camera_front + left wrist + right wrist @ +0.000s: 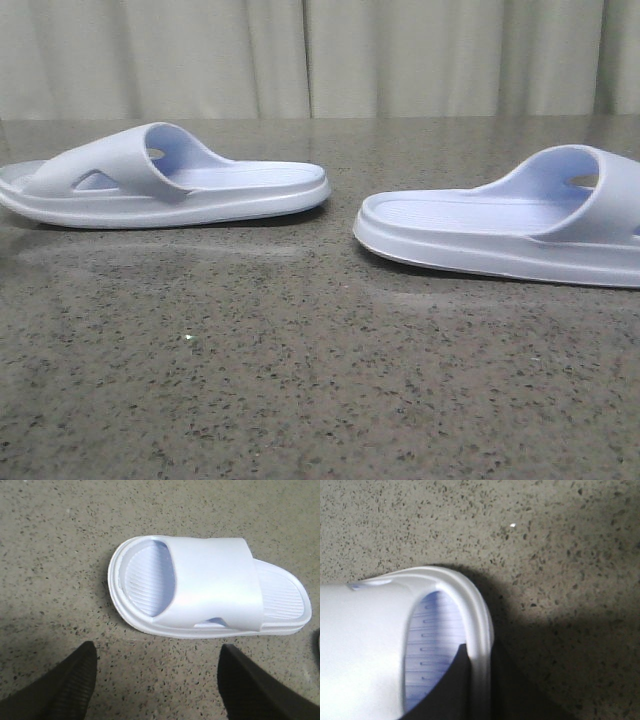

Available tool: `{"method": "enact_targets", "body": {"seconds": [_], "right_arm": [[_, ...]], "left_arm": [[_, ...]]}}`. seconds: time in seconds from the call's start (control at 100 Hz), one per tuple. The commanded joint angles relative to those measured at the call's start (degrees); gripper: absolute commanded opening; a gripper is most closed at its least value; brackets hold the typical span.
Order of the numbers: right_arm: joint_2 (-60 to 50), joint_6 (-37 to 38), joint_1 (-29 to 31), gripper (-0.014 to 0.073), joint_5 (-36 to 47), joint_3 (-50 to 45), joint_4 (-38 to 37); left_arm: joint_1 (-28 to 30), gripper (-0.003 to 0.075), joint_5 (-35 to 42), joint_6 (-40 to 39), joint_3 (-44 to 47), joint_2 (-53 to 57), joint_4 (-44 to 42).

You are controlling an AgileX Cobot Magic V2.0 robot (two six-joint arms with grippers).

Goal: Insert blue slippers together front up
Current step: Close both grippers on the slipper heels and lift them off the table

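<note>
Two blue slippers lie sole-down on the speckled stone table (300,380), heels toward each other. One slipper (170,185) lies at the left, the other (500,225) at the right and runs past the frame edge. Neither gripper appears in the front view. In the left wrist view my left gripper (157,680) is open above bare table, a short way off the side of the left slipper (210,587). In the right wrist view my right gripper (480,680) pinches the toe-end rim of the right slipper (365,645), with one finger (452,690) on the ribbed footbed and the other outside the rim.
A pale pleated curtain (320,55) hangs behind the table's far edge. A gap of bare table separates the two heels in the front view.
</note>
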State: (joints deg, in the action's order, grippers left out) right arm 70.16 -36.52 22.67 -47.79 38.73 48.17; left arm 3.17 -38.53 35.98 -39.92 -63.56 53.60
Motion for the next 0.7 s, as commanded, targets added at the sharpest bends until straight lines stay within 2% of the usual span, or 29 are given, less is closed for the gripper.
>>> {"method": "enact_targets", "body": {"seconds": [0.0, 0.16, 0.27, 0.69], "right_arm": [[-0.73, -0.94, 0.23, -0.0100, 0.06, 1.58, 1.35], [-0.73, -0.94, 0.02, -0.0101, 0.06, 1.58, 1.62], [-0.73, -0.94, 0.02, -0.0101, 0.06, 1.58, 2.48], [-0.73, -0.94, 0.02, -0.0101, 0.53, 1.58, 2.60]], "left_arm": [[2.04, 0.0441, -2.40, 2.96, -3.88, -3.03, 7.16], [8.49, 0.0435, -13.31, 10.91, -6.94, -10.93, 17.69], [10.69, 0.0435, -19.01, 13.83, -8.48, -16.28, 21.13], [10.62, 0.0435, -19.33, 15.23, -15.39, -26.27, 21.21]]}}
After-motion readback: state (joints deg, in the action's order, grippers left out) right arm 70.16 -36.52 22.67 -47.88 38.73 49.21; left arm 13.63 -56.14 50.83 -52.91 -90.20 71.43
